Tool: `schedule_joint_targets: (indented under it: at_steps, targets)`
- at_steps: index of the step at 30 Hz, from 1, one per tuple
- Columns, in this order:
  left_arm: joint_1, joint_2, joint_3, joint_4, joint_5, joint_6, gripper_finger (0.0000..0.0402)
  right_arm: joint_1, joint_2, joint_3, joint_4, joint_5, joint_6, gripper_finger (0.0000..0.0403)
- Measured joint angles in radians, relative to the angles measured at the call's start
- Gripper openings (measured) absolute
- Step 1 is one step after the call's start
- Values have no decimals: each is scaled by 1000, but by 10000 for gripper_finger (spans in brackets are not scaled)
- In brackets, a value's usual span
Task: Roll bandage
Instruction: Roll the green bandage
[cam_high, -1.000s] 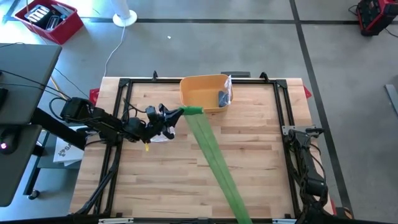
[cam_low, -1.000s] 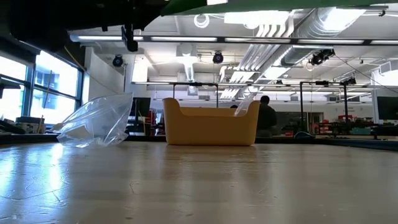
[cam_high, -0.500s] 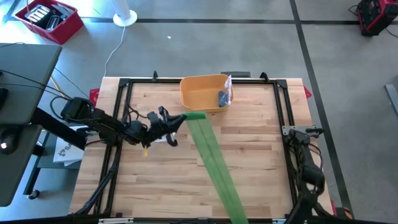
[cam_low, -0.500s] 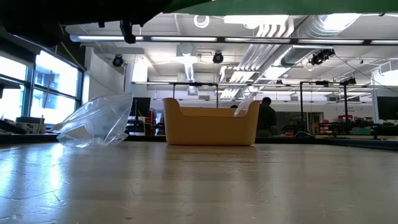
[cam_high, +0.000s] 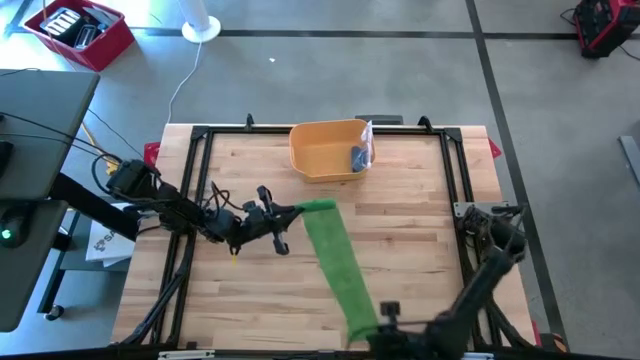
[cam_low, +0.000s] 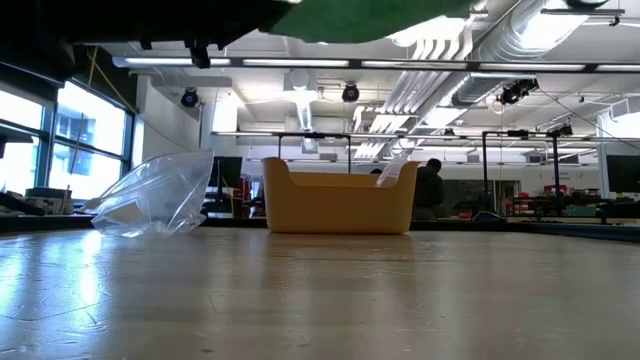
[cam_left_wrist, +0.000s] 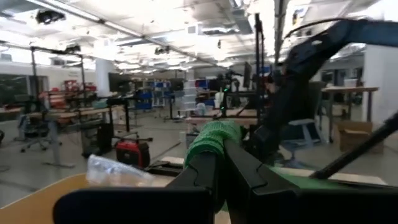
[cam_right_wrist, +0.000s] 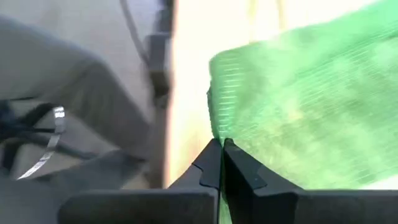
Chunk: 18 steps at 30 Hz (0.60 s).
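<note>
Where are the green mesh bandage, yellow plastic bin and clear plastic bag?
green mesh bandage (cam_high: 335, 255): high view, mid-strip.
yellow plastic bin (cam_low: 340, 205): low view, front wall.
clear plastic bag (cam_low: 155, 195): low view, middle of its side.

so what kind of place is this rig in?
Likely a robotics lab or workshop: exposed ceiling ducts, rows of framed workbenches behind, taped concrete floor around the wooden table.
</note>
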Motion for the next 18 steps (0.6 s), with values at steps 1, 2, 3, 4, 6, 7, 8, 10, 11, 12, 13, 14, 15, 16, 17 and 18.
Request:
schedule_joint_targets:
  at_steps: [1,2,3,4,6,7,8,10,11,12,13,14,15,16,17,18]
  targets:
    - [-7,0,0,4,1,3,5,-23,4,0,-1,15,-17,0]
    - [-16,0,0,6,2,4,5,-46,11,0,1,25,-24,0]
    - [-24,0,0,3,5,4,5,-69,19,0,1,30,-36,0]
    - [-32,0,0,0,5,5,5,-90,32,0,0,30,-55,1]
    - [-44,0,0,3,7,14,5,-128,55,-1,-1,6,-90,10]
    - [-50,0,0,2,9,20,5,-145,63,-2,-1,-3,-102,19]
    - [-56,0,0,-1,9,23,5,-159,66,-2,-1,-16,-104,30]
    - [-67,0,-1,-8,10,28,5,-186,65,-1,-2,-53,-123,59]
    - [-72,0,-1,-8,12,29,5,-197,61,-1,-7,-81,-146,74]
    - [-76,0,-1,-8,12,29,5,-205,53,-1,-19,-111,-172,90]
    - [-80,0,-1,-9,12,29,5,-209,38,-2,-30,-125,-184,105]
    - [-85,0,-1,-9,12,29,5,-211,15,-2,-40,-124,-191,120]
    - [-90,0,-1,-11,13,29,5,-208,-11,-1,-53,-118,-193,133]
    - [-95,0,-1,-11,13,29,5,-203,-38,1,-72,-111,-196,146]
    - [-100,0,-1,-12,13,29,5,-195,-62,2,-96,-98,-196,158]
    - [-105,0,-1,-13,13,29,5,-186,-83,2,-127,-81,-189,167]
